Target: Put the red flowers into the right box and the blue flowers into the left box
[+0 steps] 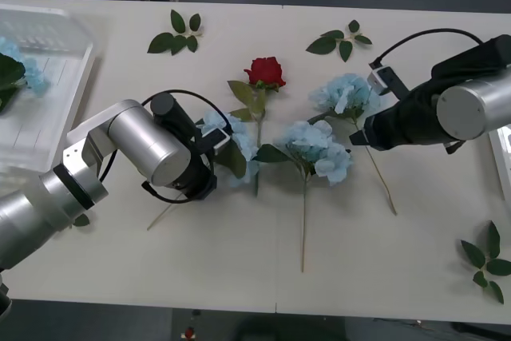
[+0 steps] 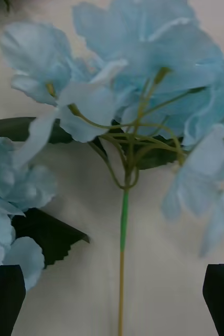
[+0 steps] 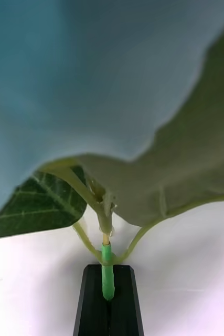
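I am seeing the left gripper (image 3: 109,299) sitting left of centre in the front view, its black fingers (image 3: 93,304) pressed together and clamped on the green stem of a blue flower (image 1: 231,137), just below where the leaf stalks branch off. That flower's pale bloom is peeking out to the right of the left arm, touching the table (image 1: 239,277). The right gripper (image 2: 114,294) is hovering at centre right in the front view, over the stem of another blue flower (image 1: 345,95); its fingers (image 2: 4,299) are standing wide apart at the two lower corners of the right wrist view, with the stem (image 2: 123,252) running between them and touching neither. A third blue flower (image 1: 315,149) is lying at centre frame between the two arms. One red flower (image 1: 265,72) is lying just above centre, its stem running down beside the held bloom. The left box (image 1: 56,61) is sitting at the upper left, already holding a blue bloom (image 1: 20,69) at its left edge. I am seeing a thin edge of the right box (image 1: 503,157) at the far right. Loose leaf sprigs (image 1: 177,33) are lying along the top and in the lower right corner.
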Controlling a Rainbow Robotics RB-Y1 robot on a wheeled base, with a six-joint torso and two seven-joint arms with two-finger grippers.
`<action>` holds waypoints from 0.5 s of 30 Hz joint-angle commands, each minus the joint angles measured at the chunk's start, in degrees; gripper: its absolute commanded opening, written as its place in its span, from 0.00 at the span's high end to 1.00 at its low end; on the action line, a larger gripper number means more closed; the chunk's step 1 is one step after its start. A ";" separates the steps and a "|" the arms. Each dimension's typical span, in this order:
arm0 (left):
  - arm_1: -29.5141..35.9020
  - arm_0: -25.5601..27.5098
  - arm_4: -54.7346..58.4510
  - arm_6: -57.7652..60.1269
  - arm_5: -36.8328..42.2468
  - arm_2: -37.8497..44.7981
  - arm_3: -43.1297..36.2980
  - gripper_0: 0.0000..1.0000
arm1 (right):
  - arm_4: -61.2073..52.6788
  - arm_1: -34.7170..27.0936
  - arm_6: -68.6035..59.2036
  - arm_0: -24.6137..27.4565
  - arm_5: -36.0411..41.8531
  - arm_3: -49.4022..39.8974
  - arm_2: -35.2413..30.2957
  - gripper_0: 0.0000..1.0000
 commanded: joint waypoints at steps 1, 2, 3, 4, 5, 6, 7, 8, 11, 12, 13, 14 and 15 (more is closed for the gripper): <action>0.82 -0.89 -0.83 4.10 -0.03 2.18 -0.10 1.00 | 0.85 2.27 -2.28 -0.76 -1.69 0.11 0.01 0.00; 1.26 -0.89 -0.57 4.01 0.59 3.14 -0.36 1.00 | 1.21 3.06 -2.19 -0.76 -2.40 0.55 0.01 0.00; 1.44 -0.89 -0.48 3.83 0.94 3.67 -0.54 1.00 | 1.38 3.33 -2.11 -0.76 -2.66 0.81 0.09 0.00; 1.97 -0.89 -0.30 3.66 2.08 4.81 -1.42 1.00 | 1.73 3.94 -2.19 -0.76 -3.19 1.43 0.18 0.00; 2.49 -1.07 -0.22 3.48 3.14 5.87 -2.38 1.00 | 2.08 4.38 -2.28 -0.76 -3.54 1.87 0.45 0.00; 3.29 -1.42 0.05 3.13 4.89 7.01 -4.23 1.00 | 2.79 4.82 -2.28 -0.76 -4.33 2.57 0.80 0.00; 3.81 -1.60 0.40 2.95 6.04 7.63 -5.55 1.00 | 3.40 5.09 -2.28 -0.76 -4.68 2.92 1.06 0.00; 5.22 -2.04 2.07 2.69 9.29 9.38 -9.59 1.00 | 5.25 5.44 -2.37 -0.76 -5.56 3.36 1.68 0.00; 8.21 -3.18 6.29 2.60 18.08 13.87 -19.61 1.00 | 8.33 5.44 -2.63 -0.76 -7.06 4.07 3.08 0.00; 9.17 -3.71 6.99 2.60 21.50 15.71 -22.95 1.00 | 8.76 5.44 -2.72 -0.76 -7.14 4.24 3.08 0.00; 10.32 -4.15 7.52 2.43 25.11 17.65 -26.20 1.00 | 9.20 5.35 -2.72 -0.76 -7.14 4.51 2.99 0.00; 11.81 -4.67 8.13 2.25 29.85 20.63 -30.51 1.00 | 9.73 5.44 -2.55 -0.67 -7.14 4.86 3.08 0.00; 12.43 -4.76 8.40 2.08 32.23 22.22 -32.44 1.00 | 10.08 5.44 -2.46 -0.67 -7.14 4.86 3.08 0.00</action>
